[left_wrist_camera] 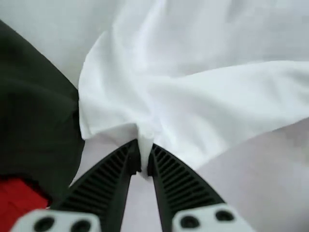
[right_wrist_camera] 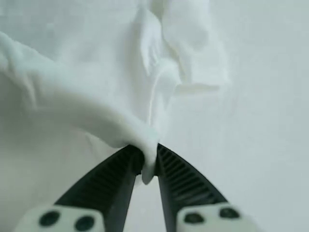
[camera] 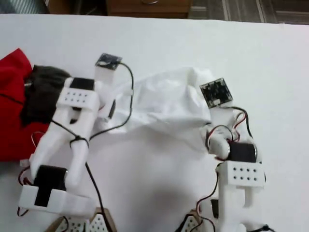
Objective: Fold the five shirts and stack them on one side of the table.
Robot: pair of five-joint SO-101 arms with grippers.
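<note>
Jaws nearly closed on cloth, the left gripper (left_wrist_camera: 144, 162) is pinching the white shirt (camera: 164, 99) at nine o'clock, the right gripper (right_wrist_camera: 147, 166) seemingly at four o'clock.

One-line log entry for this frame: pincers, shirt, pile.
left pincer: shut on white shirt edge | right pincer: shut on same shirt | shirt: crumpled, unfolded | aside: dark shirt on red shirt

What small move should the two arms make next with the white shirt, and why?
Probably raise both claws a little and draw them apart. The left claw and the right claw are each shut on an edge of the white shirt, which lies bunched and creased between them, so it likely needs spreading flat before any fold.
</note>
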